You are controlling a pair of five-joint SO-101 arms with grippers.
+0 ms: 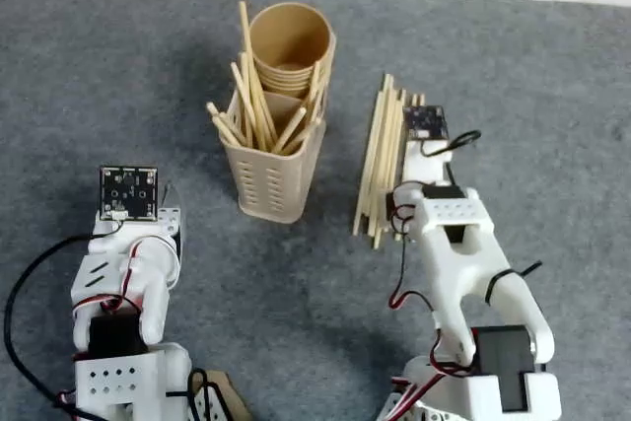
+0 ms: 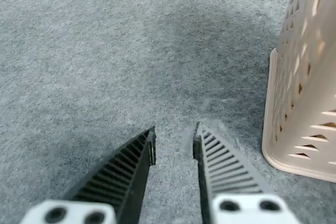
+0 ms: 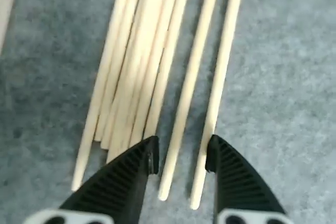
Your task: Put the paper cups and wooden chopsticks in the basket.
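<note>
- The right end effector (image 3: 181,153), jaws apart, hovers low over the pale wooden chopsticks (image 3: 142,66). They lie loose on the grey felt-covered table (image 3: 283,77), beside the beige perforated plastic basket (image 1: 268,184) holding the stacked tan paper cups (image 1: 289,41).
- Closing here may pinch only two outlying sticks and scatter the rest. A long stick could also swivel and tip the crowded basket.
- The left end effector (image 2: 175,139) sits near the basket, jaws apart and empty.
- No writing can be read.

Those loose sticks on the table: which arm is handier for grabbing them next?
Right. The right gripper hangs open just over the loose chopsticks, two of them lying between its fingers. The left gripper is open over bare carpet beside the basket, away from the pile.
</note>
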